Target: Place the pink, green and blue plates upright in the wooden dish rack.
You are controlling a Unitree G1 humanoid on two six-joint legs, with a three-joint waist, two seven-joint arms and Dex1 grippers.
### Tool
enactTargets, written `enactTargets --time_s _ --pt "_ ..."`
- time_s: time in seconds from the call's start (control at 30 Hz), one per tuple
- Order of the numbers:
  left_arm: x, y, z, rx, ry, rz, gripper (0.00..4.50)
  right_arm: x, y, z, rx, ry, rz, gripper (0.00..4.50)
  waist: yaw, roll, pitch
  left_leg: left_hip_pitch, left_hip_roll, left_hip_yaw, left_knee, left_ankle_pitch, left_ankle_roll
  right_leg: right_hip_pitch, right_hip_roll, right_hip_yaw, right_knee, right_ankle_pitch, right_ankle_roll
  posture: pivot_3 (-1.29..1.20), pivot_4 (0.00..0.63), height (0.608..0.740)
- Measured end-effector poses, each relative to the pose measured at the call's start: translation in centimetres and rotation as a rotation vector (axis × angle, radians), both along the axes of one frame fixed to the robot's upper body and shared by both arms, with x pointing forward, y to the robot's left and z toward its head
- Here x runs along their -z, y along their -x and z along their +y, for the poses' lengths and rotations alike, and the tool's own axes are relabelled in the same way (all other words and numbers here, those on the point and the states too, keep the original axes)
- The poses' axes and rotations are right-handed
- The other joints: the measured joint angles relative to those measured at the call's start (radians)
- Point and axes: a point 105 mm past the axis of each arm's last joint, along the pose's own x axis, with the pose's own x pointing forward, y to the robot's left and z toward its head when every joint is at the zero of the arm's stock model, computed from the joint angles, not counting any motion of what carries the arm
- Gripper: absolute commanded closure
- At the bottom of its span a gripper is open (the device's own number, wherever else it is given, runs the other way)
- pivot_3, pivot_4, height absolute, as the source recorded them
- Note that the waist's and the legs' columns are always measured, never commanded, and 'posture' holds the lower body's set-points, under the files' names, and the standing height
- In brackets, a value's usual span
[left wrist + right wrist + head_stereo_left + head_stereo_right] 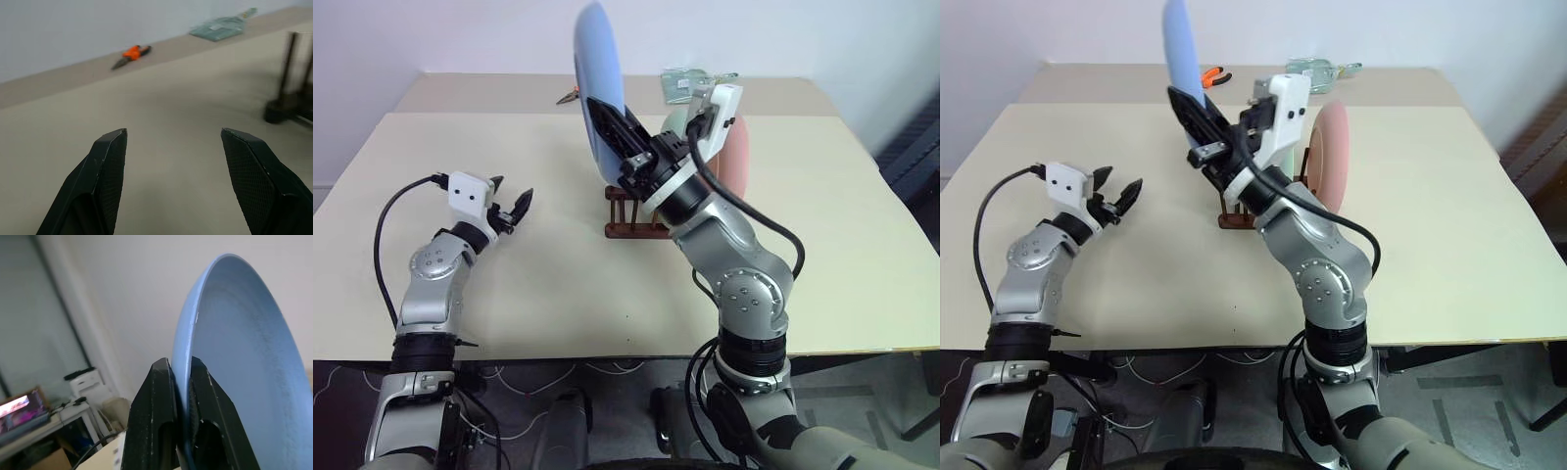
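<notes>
My right gripper (604,115) is shut on the rim of the light blue plate (597,59), holding it upright in the air above the table, just left of the wooden dish rack (631,217). In the right wrist view the plate (234,357) rises edge-on between the two black fingers (159,396). The pink plate (736,157) stands upright in the rack behind my right forearm. A sliver of the green plate (674,122) shows beside it, mostly hidden by the wrist. My left gripper (514,206) hovers low over the table to the left of the rack, open and empty.
Orange-handled pliers (570,95) and a flat clear packet (690,80) lie near the far edge of the beige table (509,294). The rack's dark pegs (293,93) show in the left wrist view, off to one side of the open fingers.
</notes>
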Motion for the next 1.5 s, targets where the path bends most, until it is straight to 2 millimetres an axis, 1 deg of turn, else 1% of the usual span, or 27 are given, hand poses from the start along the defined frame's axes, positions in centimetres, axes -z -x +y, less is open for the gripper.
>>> enactTargets --time_s 0.07,0.17,0.37,0.57,0.77,0.8,0.83,0.87,0.9,0.97,1.0,1.1,1.2,1.3,1.37,1.4,1.43,1.47,1.5 --pt "1.0 0.7 -0.7 0.058 -0.019 0.032 1.39 0.2 -0.1 0.0 -0.004 -0.011 0.031 4.5 -0.001 0.0 0.0 0.0 0.0 0.0 0.0 0.0 0.0 0.0 0.0 0.0 0.0 0.0 0.0 0.0 0.15 0.732" --pt "1.6 1.5 -1.5 0.136 -0.055 0.06 1.39 0.8 -0.3 -0.1 0.011 -0.02 0.084 4.5 -0.001 0.0 0.0 0.0 0.0 0.0 0.0 0.0 0.0 0.0 0.001 0.0 0.0 0.0 0.0 0.0 0.15 0.732" --pt "1.0 2.1 -2.1 0.203 -0.06 0.067 1.39 1.8 -0.8 -0.5 0.056 -0.034 0.158 4.5 0.0 0.0 0.0 -0.001 0.0 0.0 0.001 0.0 0.0 0.0 0.001 0.0 -0.001 0.0 0.0 0.0 0.15 0.732" --pt "0.9 2.9 -3.0 0.274 -0.061 0.087 1.39 2.6 -1.3 -1.1 0.109 -0.05 0.214 4.5 -0.002 0.0 0.0 -0.001 0.0 0.0 0.001 0.0 0.0 0.0 0.001 0.0 -0.001 0.0 0.0 0.0 0.15 0.732" --pt "1.1 4.0 -4.4 0.378 -0.078 0.118 1.39 4.5 -3.0 -1.5 0.156 -0.045 0.318 4.5 -0.003 0.0 0.0 -0.001 0.0 0.0 0.001 0.0 0.0 0.0 0.001 0.0 -0.001 0.0 0.0 0.0 0.15 0.732" --pt "1.3 4.3 -4.7 0.402 -0.082 0.126 1.35 4.8 -3.3 -1.3 0.155 -0.037 0.334 3.75 -0.003 0.001 0.0 -0.001 0.0 0.0 0.001 0.0 0.0 0.0 0.001 0.0 -0.001 0.0 0.0 0.0 0.15 0.732" --pt "1.4 4.5 -4.9 0.418 -0.081 0.133 1.35 4.8 -3.6 -1.2 0.154 -0.03 0.341 3.41 -0.003 0.001 0.001 -0.001 0.0 0.0 0.001 0.0 0.0 0.0 0.001 0.0 -0.001 0.0 0.0 0.0 0.15 0.732" --pt "1.6 4.7 -5.1 0.432 -0.083 0.138 1.35 4.8 -3.8 -1.0 0.153 -0.024 0.343 2.84 -0.004 0.001 0.001 -0.001 0.0 0.0 0.001 0.0 0.0 0.0 0.001 0.0 -0.001 0.0 0.0 0.0 0.15 0.732" --pt "1.6 4.8 -5.2 0.44 -0.084 0.141 1.35 4.5 -4.1 -1.0 0.156 -0.018 0.34 2.42 -0.005 0.001 0.001 -0.001 0.0 0.0 0.001 0.0 0.0 0.0 0.001 0.0 -0.001 0.0 0.0 0.0 0.15 0.732" --pt "1.6 4.8 -5.2 0.442 -0.085 0.141 1.35 3.8 -4.3 -0.8 0.165 -0.003 0.31 1.32 -0.007 0.001 0.001 -0.001 0.0 0.0 0.001 0.0 0.0 0.0 0.001 0.0 -0.001 0.0 0.0 0.0 0.15 0.732" --pt "1.6 4.8 -5.2 0.442 -0.085 0.14 1.35 3.5 -4.4 -0.8 0.174 0.007 0.294 0.86 -0.008 0.001 0.001 -0.001 0.0 0.0 0.001 0.0 0.0 0.0 0.001 0.0 -0.001 0.0 0.0 0.0 0.15 0.732" --pt "1.6 4.8 -5.2 0.441 -0.086 0.139 1.35 2.3 -4.6 -1.3 0.226 0.11 0.167 0.86 -0.009 0.002 0.001 -0.001 0.0 0.0 0.001 0.0 0.0 0.0 0.001 0.0 -0.001 -0.001 0.0 0.0 0.15 0.732" --pt "1.6 4.8 -5.2 0.436 -0.087 0.137 1.35 0.2 -4.4 -1.9 0.264 0.188 0.01 0.86 -0.014 0.002 0.001 -0.001 0.0 0.0 0.001 0.0 0.0 0.0 0.001 0.0 -0.001 -0.001 0.0 0.0 0.15 0.732" --pt "1.7 4.6 -5.2 0.43 -0.09 0.136 1.35 -2.5 -3.2 -2.5 0.265 0.235 -0.167 0.86 -0.02 0.002 0.001 -0.001 0.0 0.0 0.001 0.0 0.0 -0.001 0.001 0.0 -0.001 -0.001 0.0 0.0 0.15 0.732" --pt "1.7 4.2 -5.0 0.409 -0.098 0.128 1.35 -4.0 -2.2 -3.7 0.288 0.291 -0.291 0.86 -0.017 0.002 0.001 -0.001 0.0 0.0 0.001 0.0 0.0 0.0 0.001 0.0 -0.001 -0.001 0.0 0.0 0.15 0.732" --pt "1.7 3.8 -4.7 0.39 -0.107 0.122 1.35 -4.7 -1.8 -5.1 0.327 0.339 -0.359 0.86 -0.013 0.002 0.001 -0.002 0.0 -0.001 0.002 0.0 0.001 0.0 0.001 0.0 -0.002 -0.001 0.0 0.0 0.15 0.732" --pt "1.8 3.4 -4.4 0.366 -0.116 0.115 1.35 -5.3 -1.7 -6.9 0.386 0.385 -0.404 0.86 -0.007 0.002 0.001 -0.002 -0.001 0.0 0.002 0.0 0.0 0.0 0.001 0.0 -0.003 -0.001 0.001 0.0 0.15 0.732" --pt "2.1 3.1 -3.8 0.336 -0.125 0.116 1.35 -5.9 -1.7 -9.6 0.479 0.421 -0.431 0.86 -0.001 0.001 0.001 -0.002 -0.001 0.0 0.002 0.0 0.001 0.001 0.001 0.0 -0.006 -0.001 0.001 0.0 0.15 0.732" --pt "2.2 2.8 -3.6 0.318 -0.124 0.115 1.35 -5.6 -1.6 -12.3 0.556 0.462 -0.423 0.86 0.008 0.001 0.001 -0.002 -0.001 0.0 0.001 0.0 0.001 0.002 0.001 -0.001 -0.008 -0.001 0.001 0.0 0.15 0.732"
